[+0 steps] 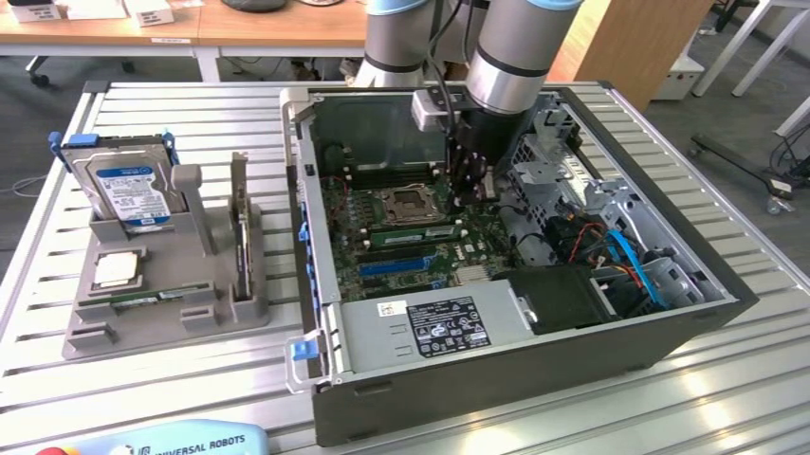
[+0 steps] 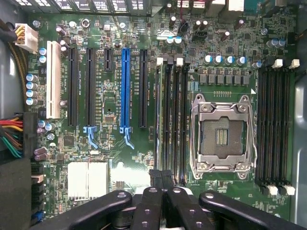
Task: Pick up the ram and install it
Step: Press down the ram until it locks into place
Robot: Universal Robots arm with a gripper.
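Note:
One green ram stick [image 1: 137, 300] stands on its long edge in the grey holder [image 1: 89, 336] at the exterior view's left. A second green strip that looks like a ram [image 1: 408, 231] stands in a slot just in front of the empty processor socket [image 1: 412, 202] inside the open computer case [image 1: 506, 379]. My gripper [image 1: 471, 188] hangs over the motherboard beside that socket. In the wrist view the gripper [image 2: 162, 178] is shut, its black fingertips [image 2: 156, 176] pressed together over one end of the memory slots [image 2: 171, 120]. Nothing shows between them.
The holder also carries a silver hard drive [image 1: 127, 190] with a blue label, a small square chip [image 1: 117, 270] and an upright bracket [image 1: 238, 227]. Inside the case are a power supply [image 1: 431, 327], a drive cage [image 1: 570, 175], and red and blue cables [image 1: 627, 256].

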